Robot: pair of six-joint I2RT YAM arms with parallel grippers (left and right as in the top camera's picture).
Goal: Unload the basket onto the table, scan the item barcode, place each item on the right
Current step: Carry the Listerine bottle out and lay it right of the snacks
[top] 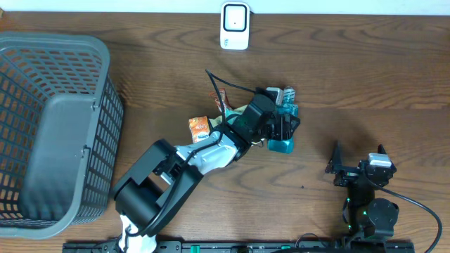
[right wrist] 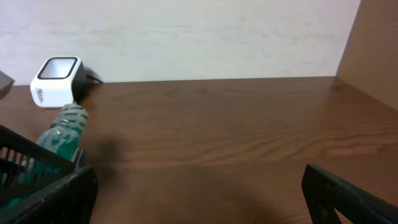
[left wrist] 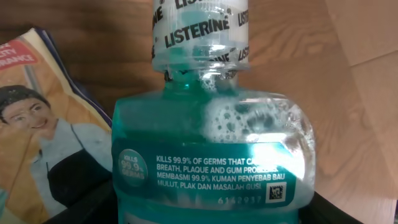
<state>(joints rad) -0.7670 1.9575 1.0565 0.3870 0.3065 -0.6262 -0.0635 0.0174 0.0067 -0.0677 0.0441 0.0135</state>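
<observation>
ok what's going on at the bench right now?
The left gripper is on a Listerine mouthwash bottle in the middle of the table. Its jaws look closed on the bottle's body, and snack packets lie just beside it. The barcode scanner sits at the far edge, and the bottle is not in front of it yet. The right gripper is off to the right, jaws wide open and empty. A grey basket stands at the left.
</observation>
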